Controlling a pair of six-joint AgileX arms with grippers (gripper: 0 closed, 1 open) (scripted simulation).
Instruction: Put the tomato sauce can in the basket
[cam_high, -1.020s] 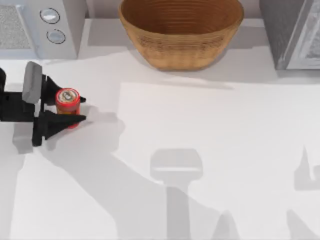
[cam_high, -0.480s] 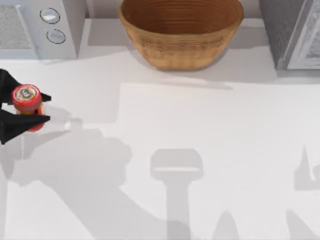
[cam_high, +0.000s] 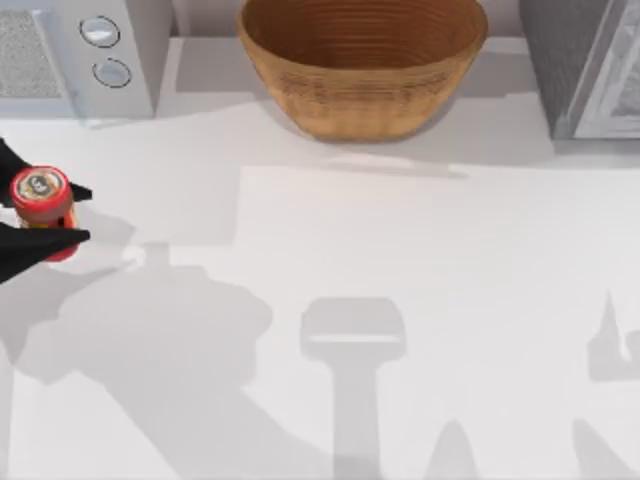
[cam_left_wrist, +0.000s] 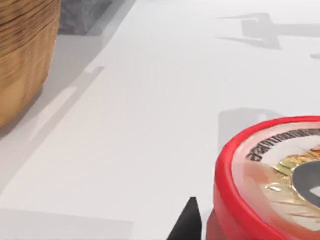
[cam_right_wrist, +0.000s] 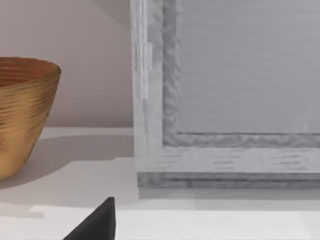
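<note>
The tomato sauce can (cam_high: 42, 197), red with a silver top, is held off the table at the far left edge of the top view. My left gripper (cam_high: 72, 214) is shut on it, one black finger on each side. In the left wrist view the can (cam_left_wrist: 272, 180) looms close beside a black fingertip (cam_left_wrist: 187, 225). The tan woven basket (cam_high: 362, 62) stands at the back centre, well to the right of the can, and its side also appears in the wrist views (cam_left_wrist: 22, 55) (cam_right_wrist: 22, 110). One black fingertip (cam_right_wrist: 95, 224) of the right arm shows in the right wrist view.
A white appliance with two round knobs (cam_high: 95, 50) stands at the back left. A grey box-like appliance (cam_high: 585, 65) (cam_right_wrist: 225, 100) stands at the back right, next to the basket. Arm shadows lie across the white table (cam_high: 400, 250).
My left gripper has carried the can leftward, from beside the appliance's front toward the table's left edge. The can looks slightly larger from above. The basket has not moved.
</note>
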